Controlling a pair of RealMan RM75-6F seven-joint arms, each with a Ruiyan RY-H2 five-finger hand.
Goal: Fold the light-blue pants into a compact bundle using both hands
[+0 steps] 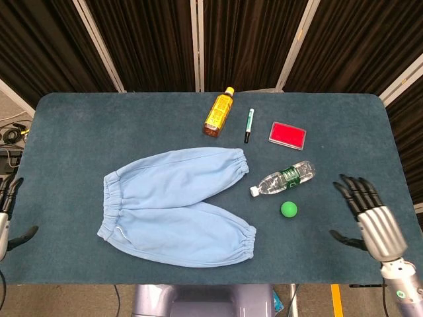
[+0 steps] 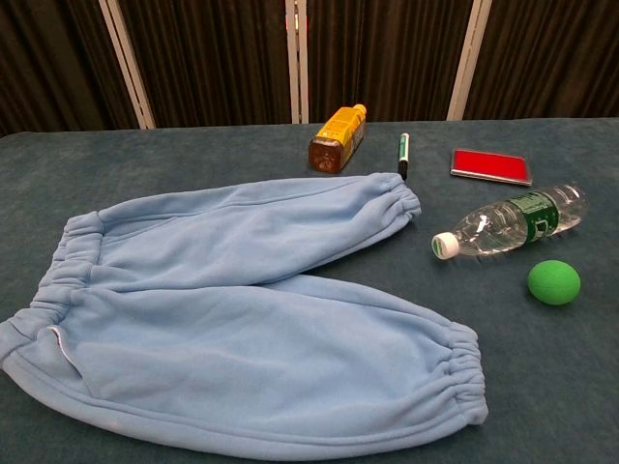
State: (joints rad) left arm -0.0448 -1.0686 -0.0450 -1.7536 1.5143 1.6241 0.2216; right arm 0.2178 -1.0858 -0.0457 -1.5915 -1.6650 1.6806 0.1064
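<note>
The light-blue pants lie flat and unfolded on the dark teal table, waistband to the left, both legs spread toward the right. My right hand hovers over the table's right edge, fingers apart, holding nothing, well right of the pants. Only part of my left hand shows at the far left edge of the head view, fingers apart and empty. Neither hand appears in the chest view.
An amber bottle, a black-capped marker and a red flat box lie behind the pants. A clear water bottle and a green ball lie to their right.
</note>
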